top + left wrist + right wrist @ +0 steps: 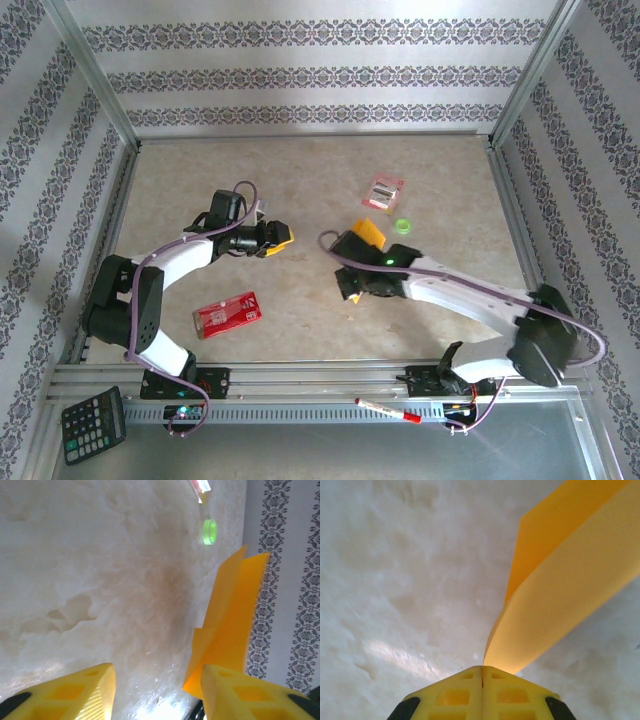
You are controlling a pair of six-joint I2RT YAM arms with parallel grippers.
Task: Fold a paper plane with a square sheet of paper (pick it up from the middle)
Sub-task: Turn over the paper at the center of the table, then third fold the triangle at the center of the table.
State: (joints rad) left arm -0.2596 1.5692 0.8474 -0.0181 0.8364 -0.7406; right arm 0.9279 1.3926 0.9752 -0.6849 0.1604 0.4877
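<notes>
paper: square sheet of paper (371,231), partly folded with layered flaps, raised off the desk (300,170), just right of desk centre
paper grip: right pincer (482,670), fingers pressed together, clamped on one edge of the sheet; the rest fans up and away from the tips
why held so: likely kept clear of the desk so the flaps hang free and the other arm can reach an edge for the next crease
left pincer (276,238): at 9 o'clock of the paper, near but not touching; fingers apart, nothing between them, aimed at the sheet
why there: looks staged to take a flap or pinch a fold, judged from where it points
plane status: no dart shape yet, folds look early
green ring (402,226): at 3 o'clock of the paper, flat on the desk, apart from it
pink-and-white packet (383,188): at 12 o'clock, apart
red packet (227,313): at 8 o'clock, well apart, near the left arm
calculator (93,425): far 7 o'clock, on the metal ledge
red marker (388,410): at 6 o'clock, on the front rail
counts: paper 1; pincers 2; packets 2; ring 1; calculator 1; marker 1
</notes>
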